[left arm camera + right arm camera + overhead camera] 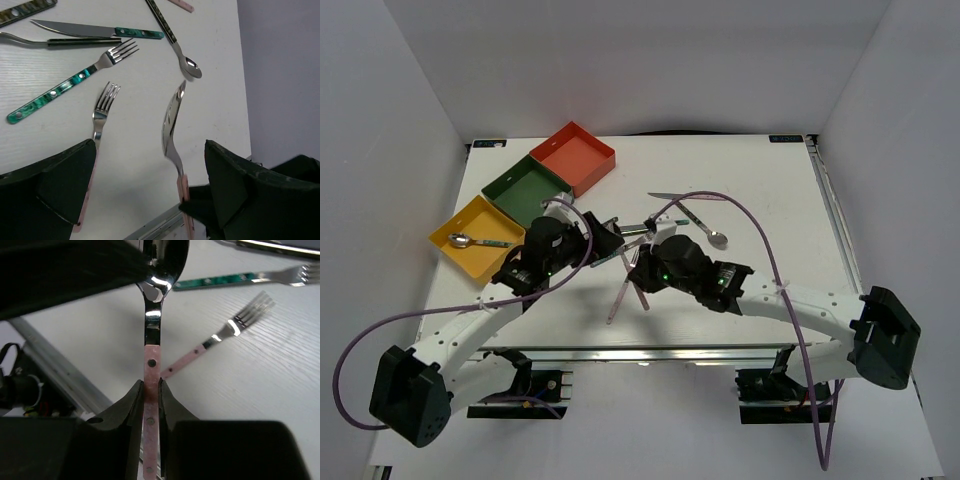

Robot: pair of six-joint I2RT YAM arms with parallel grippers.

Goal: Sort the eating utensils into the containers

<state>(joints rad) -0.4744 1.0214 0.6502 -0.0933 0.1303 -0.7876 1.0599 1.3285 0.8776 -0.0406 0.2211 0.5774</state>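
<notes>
My right gripper [151, 386] is shut on the pink handle of a spoon [151, 362] and holds it above the table; the top view shows this gripper [640, 263] at mid-table. The spoon's bowl [172, 117] stands between the wide-open jaws of my left gripper [150, 150], touching neither finger. The left gripper [608, 235] is open and empty. A pink-handled fork [98, 117] lies on the table below. The red-orange tray [588, 140], dark green tray [510, 188] and yellow tray [470, 262] sit at the back left. A spoon [460, 240] lies in the yellow tray.
A teal-handled fork [55, 92], a teal-handled knife [100, 31], a dark-handled fork [60, 42] and a dark-handled spoon [187, 62] lie on the table beyond the grippers. The table's metal front rail [55, 365] runs close below the held spoon. Purple cables loop over both arms.
</notes>
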